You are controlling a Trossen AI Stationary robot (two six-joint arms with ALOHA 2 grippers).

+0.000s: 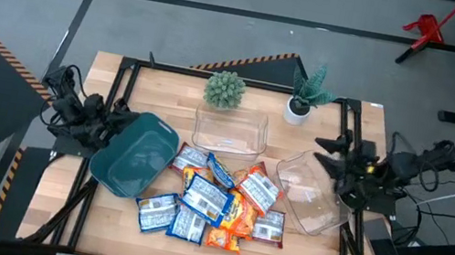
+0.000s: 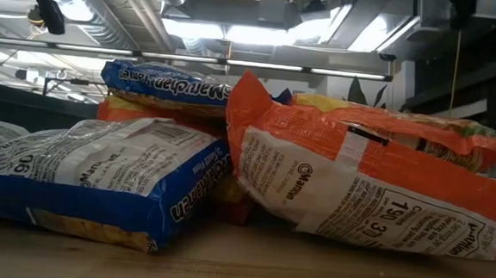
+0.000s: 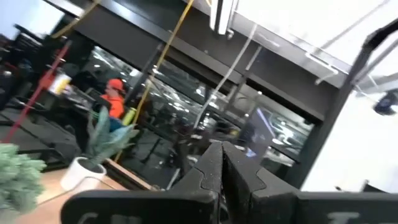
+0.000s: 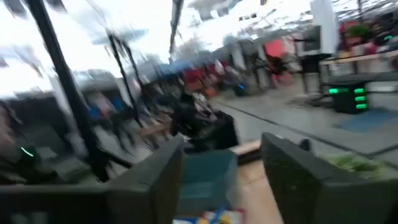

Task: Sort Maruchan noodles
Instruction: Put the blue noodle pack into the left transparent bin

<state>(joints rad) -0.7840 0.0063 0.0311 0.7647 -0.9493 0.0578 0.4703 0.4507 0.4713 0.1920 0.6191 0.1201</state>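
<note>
The Maruchan noodles (image 1: 217, 202) lie in a loose, overlapping pile near the table's middle and near edge, with blue-and-white, orange and red-brown packets mixed. In the low view a blue-and-white packet (image 2: 99, 177) and an orange packet (image 2: 357, 184) fill the foreground, and another blue packet (image 2: 165, 80) rests on top behind them. My left gripper (image 1: 123, 117) (image 3: 222, 167) is shut and empty at the table's left edge, beside the teal bin. My right gripper (image 1: 325, 155) (image 4: 222, 177) is open and empty at the right edge, facing across the table.
A dark teal bin (image 1: 135, 156) sits tilted at the left, next to the pile. One clear tub (image 1: 229, 131) stands behind the pile. A second clear tub (image 1: 313, 196) lies tilted at the right, near my right gripper. Two small potted plants (image 1: 225, 90) (image 1: 305, 96) stand at the far edge.
</note>
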